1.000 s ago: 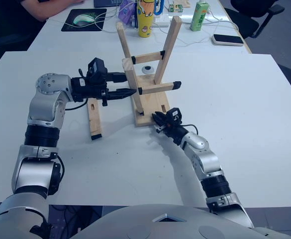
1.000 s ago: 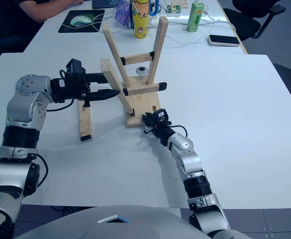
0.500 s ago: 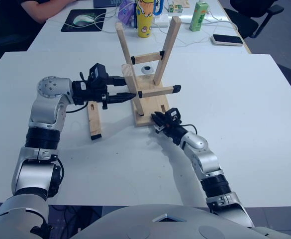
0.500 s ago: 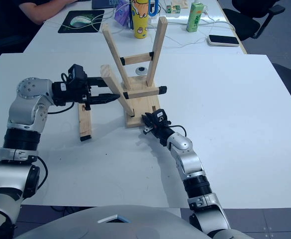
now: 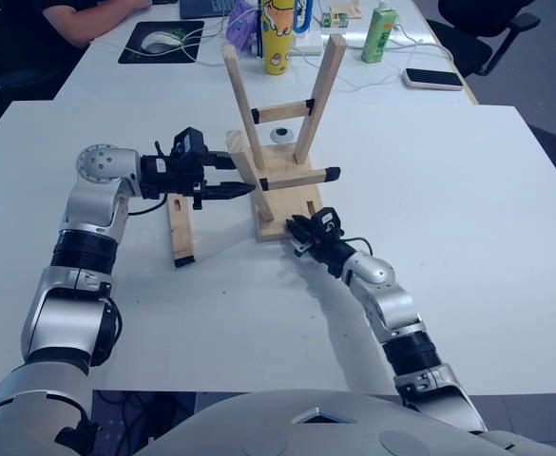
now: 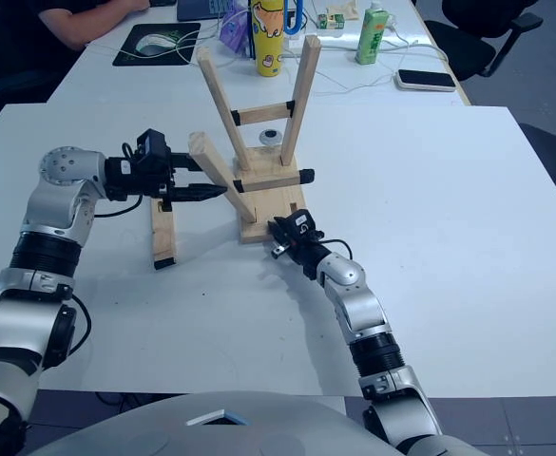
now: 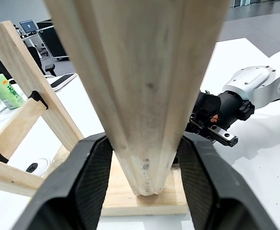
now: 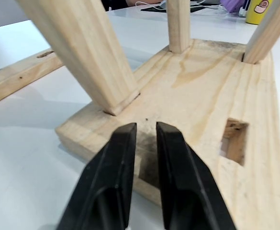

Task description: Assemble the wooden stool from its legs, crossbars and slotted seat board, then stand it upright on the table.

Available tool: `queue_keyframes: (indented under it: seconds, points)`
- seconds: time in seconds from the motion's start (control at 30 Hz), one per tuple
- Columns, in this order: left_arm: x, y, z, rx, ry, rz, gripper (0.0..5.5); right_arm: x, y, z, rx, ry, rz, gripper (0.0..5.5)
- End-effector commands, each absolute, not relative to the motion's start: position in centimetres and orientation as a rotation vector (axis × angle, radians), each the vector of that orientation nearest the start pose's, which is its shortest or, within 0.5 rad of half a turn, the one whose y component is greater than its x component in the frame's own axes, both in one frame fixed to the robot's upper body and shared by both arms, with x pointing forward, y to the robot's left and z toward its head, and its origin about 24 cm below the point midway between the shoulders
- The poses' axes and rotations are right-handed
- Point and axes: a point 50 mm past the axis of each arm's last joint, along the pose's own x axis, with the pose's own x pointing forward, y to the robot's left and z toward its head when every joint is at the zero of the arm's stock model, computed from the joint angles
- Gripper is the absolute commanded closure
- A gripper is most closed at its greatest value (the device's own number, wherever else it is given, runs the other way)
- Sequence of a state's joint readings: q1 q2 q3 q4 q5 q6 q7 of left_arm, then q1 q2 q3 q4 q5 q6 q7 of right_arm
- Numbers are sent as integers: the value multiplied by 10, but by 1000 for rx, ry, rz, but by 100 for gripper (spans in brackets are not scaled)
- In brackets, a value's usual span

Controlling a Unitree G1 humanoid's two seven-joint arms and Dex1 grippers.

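The stool stands upside down, its slotted seat board [image 5: 301, 200] flat on the table with legs pointing up. My left gripper [image 5: 246, 186] is shut on the tilted near-left leg [image 5: 242, 163], whose foot sits in the board; black fingers [image 7: 94, 177] clamp both sides of it. Of two crossbars [image 5: 297, 178] with black ends, the back one joins two legs; the front one's right end is free. My right gripper [image 5: 297, 236] rests on the board's near edge, its fingers [image 8: 120, 163] almost together on the wood beside an empty slot [image 8: 235, 139]. A loose slotted wooden piece [image 5: 180, 231] lies left of the stool.
Behind the stool on the far desk are a yellow cup [image 5: 278, 36], a green carton [image 5: 380, 32], a phone [image 5: 434, 77] and a mouse on a pad [image 5: 162, 41]. A small round white object [image 5: 282, 135] lies just behind the stool.
My left gripper has moved down slightly with the leg, which now leans lower; the front crossbar sank with it. The right arm has kept still.
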State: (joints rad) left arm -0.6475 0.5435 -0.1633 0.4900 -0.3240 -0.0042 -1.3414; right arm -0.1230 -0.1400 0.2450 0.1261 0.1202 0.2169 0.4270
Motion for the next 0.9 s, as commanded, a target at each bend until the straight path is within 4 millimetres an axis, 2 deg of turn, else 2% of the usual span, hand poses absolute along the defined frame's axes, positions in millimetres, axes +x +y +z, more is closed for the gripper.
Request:
queue_keyframes:
  seconds: [0.03, 0.13, 0.17, 0.27, 0.4, 0.47, 0.53, 0.57, 0.63, 0.7, 0.77, 0.8, 0.83, 0.9]
  points:
    - [310, 186, 74, 273, 295, -1294, 344, 237, -101, -20, -42, 478, 671, 474]
    - [316, 187, 87, 258, 220, -1241, 344, 236, -103, -29, -61, 454, 676, 474]
    - [320, 190, 92, 261, 199, -1207, 308, 236, -103, -27, -60, 444, 675, 474]
    - [323, 198, 102, 267, 171, -1156, 268, 237, -103, -23, -59, 418, 670, 474]
    - [315, 206, 101, 326, 204, -1166, 207, 236, -103, -23, -53, 420, 656, 474]
    - [303, 214, 94, 387, 241, -1162, 175, 235, -103, -22, -49, 435, 648, 474]
    - [298, 224, 103, 328, 198, -1089, 140, 234, -104, -28, -50, 460, 642, 474]
    - [299, 228, 114, 275, 145, -1033, 126, 234, -104, -30, -48, 444, 645, 474]
    - [302, 234, 153, 97, -40, -916, 110, 234, -104, -29, -49, 423, 645, 474]
    - [301, 236, 211, -149, -300, -833, 137, 231, -105, -30, -58, 446, 646, 474]
    - [291, 227, 264, -372, -528, -835, 174, 229, -106, -32, -62, 477, 644, 474]
    - [286, 215, 281, -464, -598, -866, 186, 229, -107, -33, -61, 486, 640, 474]
    - [281, 203, 290, -516, -626, -900, 201, 228, -106, -34, -61, 493, 638, 474]
    - [274, 184, 296, -608, -644, -944, 236, 229, -105, -35, -64, 501, 645, 474]
